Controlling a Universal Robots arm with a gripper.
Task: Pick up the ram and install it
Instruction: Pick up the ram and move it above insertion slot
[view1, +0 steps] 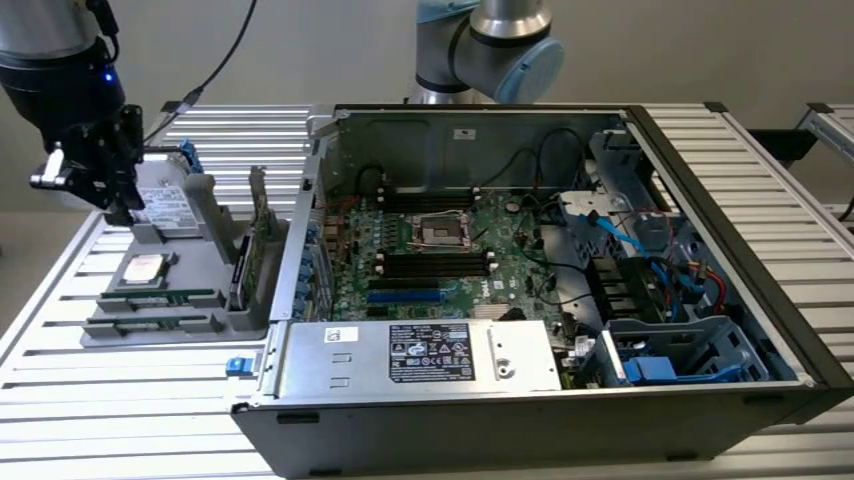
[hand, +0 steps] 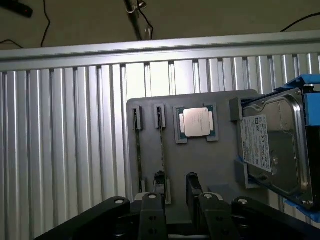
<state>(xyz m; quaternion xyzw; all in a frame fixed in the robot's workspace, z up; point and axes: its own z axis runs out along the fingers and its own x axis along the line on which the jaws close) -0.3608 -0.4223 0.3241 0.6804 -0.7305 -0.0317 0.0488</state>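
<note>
The tool (hand: 180, 206), narrowly parted and empty, is poised over the grey holder (hand: 200, 165). The ram (hand: 161, 150), apparently edge-on near the holder's edge, could be pinched askew if misaligned.

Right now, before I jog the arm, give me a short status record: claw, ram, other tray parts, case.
claw: open, nothing between its fingers, over the gray tray near the hard drive
ram: two green sticks on edge in the tray's slots, not picked up
processor chip: flat in the tray, between ram and hard drive
computer case: open, motherboard exposed
</note>
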